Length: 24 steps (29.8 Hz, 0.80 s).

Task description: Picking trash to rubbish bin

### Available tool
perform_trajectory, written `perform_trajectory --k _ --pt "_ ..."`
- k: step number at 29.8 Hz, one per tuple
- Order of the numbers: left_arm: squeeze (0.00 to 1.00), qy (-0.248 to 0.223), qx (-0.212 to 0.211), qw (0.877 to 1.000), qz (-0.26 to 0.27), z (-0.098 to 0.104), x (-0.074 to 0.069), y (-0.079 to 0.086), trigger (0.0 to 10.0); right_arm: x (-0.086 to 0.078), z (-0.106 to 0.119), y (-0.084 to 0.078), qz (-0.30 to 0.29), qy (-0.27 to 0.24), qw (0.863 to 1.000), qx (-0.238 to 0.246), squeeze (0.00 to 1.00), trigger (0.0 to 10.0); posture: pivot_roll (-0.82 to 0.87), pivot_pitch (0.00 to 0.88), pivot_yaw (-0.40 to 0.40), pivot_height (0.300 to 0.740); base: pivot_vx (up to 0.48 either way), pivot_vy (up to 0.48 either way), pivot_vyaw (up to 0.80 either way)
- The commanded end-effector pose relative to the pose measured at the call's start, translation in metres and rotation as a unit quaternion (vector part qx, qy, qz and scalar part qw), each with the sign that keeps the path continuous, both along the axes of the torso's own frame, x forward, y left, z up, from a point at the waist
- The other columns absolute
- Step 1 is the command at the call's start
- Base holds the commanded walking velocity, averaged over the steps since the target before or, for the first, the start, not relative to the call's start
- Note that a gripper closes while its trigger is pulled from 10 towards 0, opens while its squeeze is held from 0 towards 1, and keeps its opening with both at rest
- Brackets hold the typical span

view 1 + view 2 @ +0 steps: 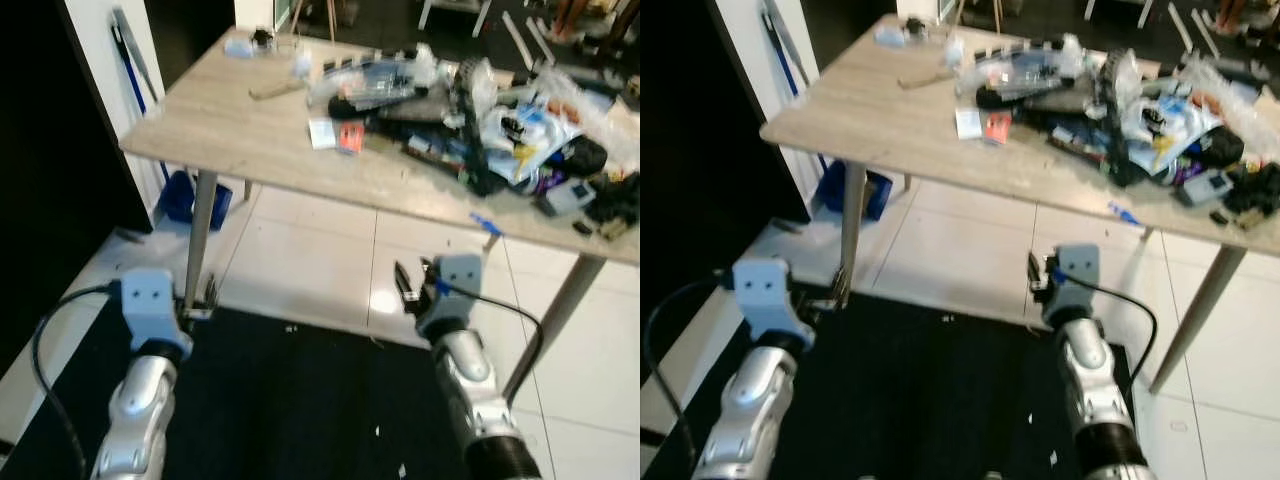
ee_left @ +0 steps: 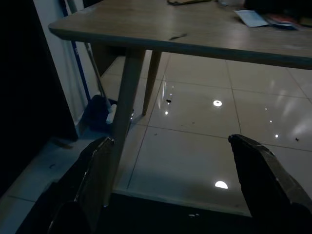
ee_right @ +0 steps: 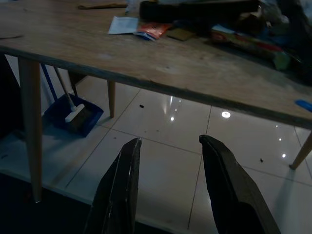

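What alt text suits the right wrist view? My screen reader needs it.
The right claw, open and empty, points under a wooden table strewn with wrappers and clutter, above a white tiled floor; a blue dustpan lies beneath.

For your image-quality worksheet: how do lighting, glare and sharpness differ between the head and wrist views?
Eye views: bright but soft, the table clutter blurred. Wrist views: much darker; lamp glare dots the floor tiles in both; the left gripper and right gripper fingers are near-black silhouettes.
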<state>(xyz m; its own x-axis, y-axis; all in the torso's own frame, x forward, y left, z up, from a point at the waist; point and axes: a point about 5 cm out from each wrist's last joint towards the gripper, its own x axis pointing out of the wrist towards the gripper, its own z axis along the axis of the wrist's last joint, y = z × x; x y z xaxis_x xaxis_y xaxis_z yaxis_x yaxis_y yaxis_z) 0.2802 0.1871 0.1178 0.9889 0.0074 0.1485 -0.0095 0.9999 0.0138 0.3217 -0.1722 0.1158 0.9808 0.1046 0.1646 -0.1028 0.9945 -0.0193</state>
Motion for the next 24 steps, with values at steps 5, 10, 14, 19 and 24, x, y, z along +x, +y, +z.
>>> perform_trajectory --k 5,10,14,19,24 --pt "0.00 0.012 0.002 1.000 0.002 -0.0064 -0.0030 0.0025 10.0 -0.0019 -0.0014 0.0019 0.003 0.000 1.000 -0.002 0.00 10.0 0.00 0.127 -0.064 0.740 0.252 0.000 0.00" --pt "0.00 0.011 0.003 1.000 0.000 -0.0063 -0.0030 0.0024 10.0 -0.0019 0.0002 0.0006 0.002 -0.004 1.000 -0.003 0.00 10.0 0.00 0.119 -0.065 0.740 0.253 0.000 0.00" --pt "0.00 0.011 0.003 1.000 0.001 -0.0066 -0.0033 0.0025 10.0 -0.0025 0.0000 0.0009 0.003 -0.004 1.000 -0.002 0.00 10.0 0.00 0.118 -0.066 0.740 0.254 0.000 0.00" --pt "0.00 0.012 0.003 1.000 0.000 -0.0075 -0.0041 0.0024 10.0 -0.0026 -0.0001 0.0014 0.005 -0.004 1.000 -0.002 0.00 10.0 0.00 0.120 -0.067 0.740 0.255 0.000 0.00" --pt "0.00 0.013 0.003 1.000 0.000 -0.0077 -0.0045 0.0023 10.0 -0.0026 0.0000 0.0015 0.006 -0.004 1.000 -0.001 0.00 10.0 0.00 0.120 -0.067 0.740 0.255 0.000 0.00"
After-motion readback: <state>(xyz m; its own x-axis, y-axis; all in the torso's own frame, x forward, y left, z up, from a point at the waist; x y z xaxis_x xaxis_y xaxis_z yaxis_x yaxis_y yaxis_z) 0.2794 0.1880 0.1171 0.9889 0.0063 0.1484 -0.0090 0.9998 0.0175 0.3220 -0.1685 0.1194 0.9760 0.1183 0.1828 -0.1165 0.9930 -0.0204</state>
